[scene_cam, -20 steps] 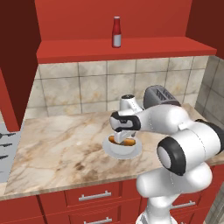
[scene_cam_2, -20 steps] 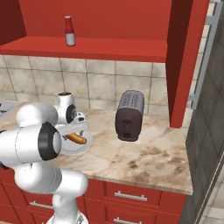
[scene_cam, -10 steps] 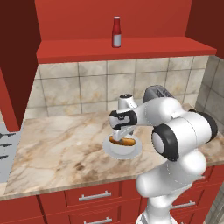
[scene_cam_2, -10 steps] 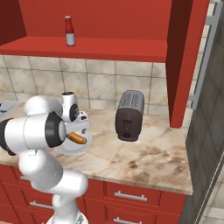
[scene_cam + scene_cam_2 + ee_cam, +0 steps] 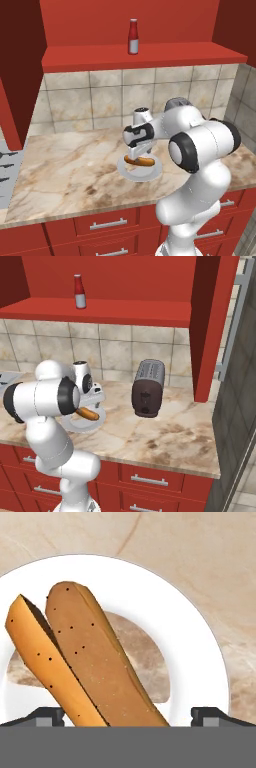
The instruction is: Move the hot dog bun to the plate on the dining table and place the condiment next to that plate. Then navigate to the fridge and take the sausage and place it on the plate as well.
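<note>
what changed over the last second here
The arm swung its elbow and upper links over, while the gripper stayed over the hot dog bun on the white plate, jaws wide open, nothing gripped. The bun, plate, toaster and condiment on the red shelf have not moved.

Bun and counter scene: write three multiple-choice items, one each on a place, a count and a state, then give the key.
1. Where does the bun lie?
A. on the white plate
B. on the shelf
C. in the toaster

2. How many bottles stand on the red shelf?
A. none
B. one
C. three

3. How is the end effector?
A. shut on the bottle
B. shut on the plate
C. open above the bun

Key: 1 A, the hand view shows it on the plate; 2 B, one red bottle stands there; 3 C, its fingertips stand wide apart either side of the bun.
</note>
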Controlling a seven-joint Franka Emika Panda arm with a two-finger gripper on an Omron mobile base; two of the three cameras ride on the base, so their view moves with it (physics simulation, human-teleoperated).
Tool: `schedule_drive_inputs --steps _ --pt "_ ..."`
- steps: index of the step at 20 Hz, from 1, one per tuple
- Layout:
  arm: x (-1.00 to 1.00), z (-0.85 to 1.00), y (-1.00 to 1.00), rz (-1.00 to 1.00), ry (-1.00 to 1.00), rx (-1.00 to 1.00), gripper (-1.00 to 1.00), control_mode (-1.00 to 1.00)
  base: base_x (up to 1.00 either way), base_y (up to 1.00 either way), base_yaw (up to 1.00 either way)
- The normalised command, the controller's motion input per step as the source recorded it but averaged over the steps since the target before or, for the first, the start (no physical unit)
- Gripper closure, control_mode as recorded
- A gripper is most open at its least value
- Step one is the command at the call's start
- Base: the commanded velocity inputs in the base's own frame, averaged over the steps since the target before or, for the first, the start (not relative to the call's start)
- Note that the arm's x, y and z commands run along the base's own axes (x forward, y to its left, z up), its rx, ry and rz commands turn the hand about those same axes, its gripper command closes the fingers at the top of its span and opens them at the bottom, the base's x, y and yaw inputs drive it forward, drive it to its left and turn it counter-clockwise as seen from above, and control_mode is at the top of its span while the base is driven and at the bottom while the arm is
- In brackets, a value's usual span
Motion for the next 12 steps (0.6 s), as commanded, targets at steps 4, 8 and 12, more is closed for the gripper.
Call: schedule_drive_inputs --steps 4,8,12 --pt "-0.02 -0.36 0.0 0.0 0.01 -0.02 -1.0 -1.0 0.0 0.0 0.0" --pt "-0.23 -0.35 0.01 0.02 0.0 -0.01 -1.0 -1.0 0.0 0.0 0.0" --pt "-0.26 -0.28 0.01 0.03 0.0 0.0 -1.0 -1.0 0.0 0.0 0.0"
